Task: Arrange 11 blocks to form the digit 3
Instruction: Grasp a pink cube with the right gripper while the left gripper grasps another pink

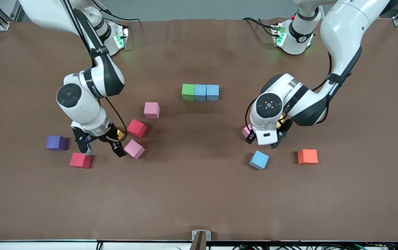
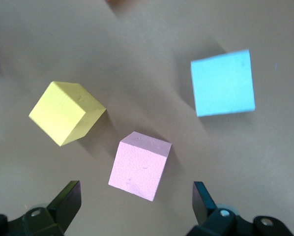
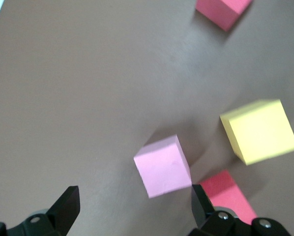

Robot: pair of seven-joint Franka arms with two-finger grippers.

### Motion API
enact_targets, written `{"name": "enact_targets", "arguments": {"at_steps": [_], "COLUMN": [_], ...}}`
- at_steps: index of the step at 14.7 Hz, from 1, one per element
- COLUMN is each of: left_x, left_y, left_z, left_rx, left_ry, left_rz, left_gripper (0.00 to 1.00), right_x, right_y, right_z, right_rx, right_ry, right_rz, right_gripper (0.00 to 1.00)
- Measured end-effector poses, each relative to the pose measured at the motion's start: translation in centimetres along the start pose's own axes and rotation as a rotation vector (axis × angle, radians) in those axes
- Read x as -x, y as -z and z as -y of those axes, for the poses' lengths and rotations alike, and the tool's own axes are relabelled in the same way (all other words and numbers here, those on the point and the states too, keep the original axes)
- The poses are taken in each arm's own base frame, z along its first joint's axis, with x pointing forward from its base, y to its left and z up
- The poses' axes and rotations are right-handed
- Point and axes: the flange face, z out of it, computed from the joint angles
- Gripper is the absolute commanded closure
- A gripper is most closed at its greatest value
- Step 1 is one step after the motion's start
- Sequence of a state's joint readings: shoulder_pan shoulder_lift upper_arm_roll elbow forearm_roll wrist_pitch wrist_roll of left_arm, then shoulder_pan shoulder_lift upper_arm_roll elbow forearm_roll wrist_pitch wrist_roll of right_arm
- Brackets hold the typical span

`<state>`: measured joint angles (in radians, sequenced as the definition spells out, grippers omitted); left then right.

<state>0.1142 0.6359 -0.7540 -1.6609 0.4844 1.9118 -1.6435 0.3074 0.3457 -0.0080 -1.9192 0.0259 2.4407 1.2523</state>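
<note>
A brown table (image 1: 199,201) is strewn with loose cubes; a green-blue-blue row (image 1: 200,92) is set near its middle.

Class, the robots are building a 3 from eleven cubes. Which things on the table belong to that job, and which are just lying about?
Job: green-and-blue row; pink cubes; yellow cubes; loose blue cube; orange cube; red cubes; purple cube.
Lying about: only whichever cubes are left over from the eleven.
</note>
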Motion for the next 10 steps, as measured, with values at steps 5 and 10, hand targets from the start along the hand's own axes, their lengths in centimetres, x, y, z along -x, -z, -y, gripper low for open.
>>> {"name": "enact_targets", "arguments": {"at_steps": [5, 10], "left_x": [-0.7, -1.3], "left_y": [-3.6, -6.3], "left_z": [0.1, 0.6], "left_rx": [-0.017, 0.051], "left_ry": [-0.219, -0.206], "left_rz": [0.041, 0.067], "left_gripper": [0.00, 0.00], "right_x": [2.5, 1.1], "right_y": [-2.0, -3.5], "right_z": [0.9, 0.2], "right_rx": [0.010, 0.040], "right_ry": [0.111, 0.313], "right_rz": [-0.002, -0.003], "right_gripper": [0.00, 0.00]}}
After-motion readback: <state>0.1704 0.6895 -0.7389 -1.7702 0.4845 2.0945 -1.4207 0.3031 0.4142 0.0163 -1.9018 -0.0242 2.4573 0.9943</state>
